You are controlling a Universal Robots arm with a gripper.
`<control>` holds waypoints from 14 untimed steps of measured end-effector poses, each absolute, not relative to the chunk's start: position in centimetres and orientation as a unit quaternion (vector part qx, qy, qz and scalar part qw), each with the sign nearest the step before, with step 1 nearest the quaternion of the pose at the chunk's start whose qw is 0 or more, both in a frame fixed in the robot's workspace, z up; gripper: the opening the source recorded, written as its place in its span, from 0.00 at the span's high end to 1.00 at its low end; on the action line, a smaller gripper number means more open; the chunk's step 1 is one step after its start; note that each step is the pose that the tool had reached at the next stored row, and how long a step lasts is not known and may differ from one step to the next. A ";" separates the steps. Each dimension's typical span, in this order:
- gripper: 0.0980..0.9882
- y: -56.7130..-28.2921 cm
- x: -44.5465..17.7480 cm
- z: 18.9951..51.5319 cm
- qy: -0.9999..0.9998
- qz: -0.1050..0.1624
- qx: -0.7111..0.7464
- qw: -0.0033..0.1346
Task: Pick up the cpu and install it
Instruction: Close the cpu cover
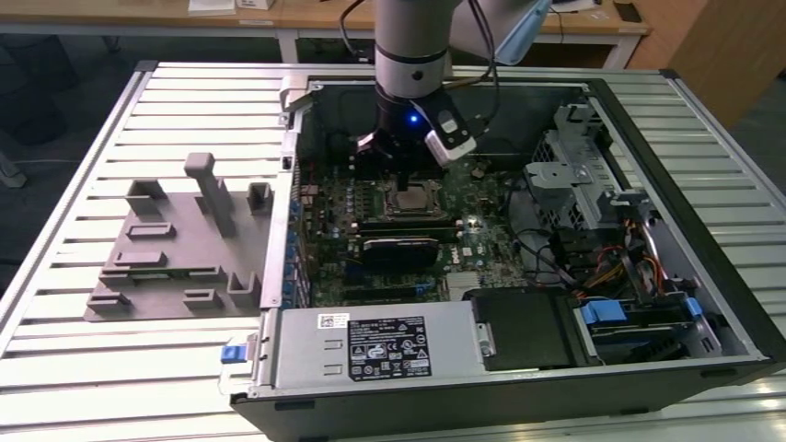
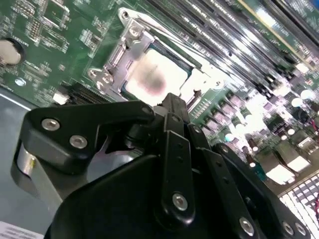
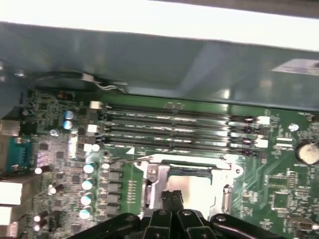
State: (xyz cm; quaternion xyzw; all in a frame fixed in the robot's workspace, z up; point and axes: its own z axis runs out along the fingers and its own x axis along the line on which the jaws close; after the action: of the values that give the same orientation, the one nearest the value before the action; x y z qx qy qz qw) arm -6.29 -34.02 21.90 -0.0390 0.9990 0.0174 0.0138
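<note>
Silver-topped cpu (image 3: 197, 191) lay flat in the metal socket frame (image 3: 149, 172) on the motherboard (image 3: 60, 164). The end effector (image 3: 172, 196) hung straight over it, tips close above the chip's near edge in both wrist views. Its fingers (image 3: 168, 200) were pressed together, and we saw nothing held between them. The chip was square, so we recorded no long axis. The frame hugged its edges, the memory slots (image 3: 169, 129) ran just beside it, and the case wall (image 3: 149, 59) stood beyond. We judged the only open room to be above.

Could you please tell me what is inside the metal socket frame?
The cpu lies inside the socket frame, silver top up. The gripper covers one edge of it, and anything beneath it cannot be seen.
</note>
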 end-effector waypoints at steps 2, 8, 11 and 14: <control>0.99 -34.0 -5.7 21.9 0.999 0.017 -0.039 0.014; 0.99 -34.0 -4.6 21.9 0.999 0.016 -0.039 0.014; 0.99 -34.0 -4.6 22.5 0.999 0.017 -0.039 0.014; 0.99 -34.0 -4.6 23.5 0.999 0.017 -0.039 0.014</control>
State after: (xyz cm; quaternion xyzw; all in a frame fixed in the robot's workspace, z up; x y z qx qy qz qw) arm -4.55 -34.02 23.47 -0.0391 0.9990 0.0165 0.0138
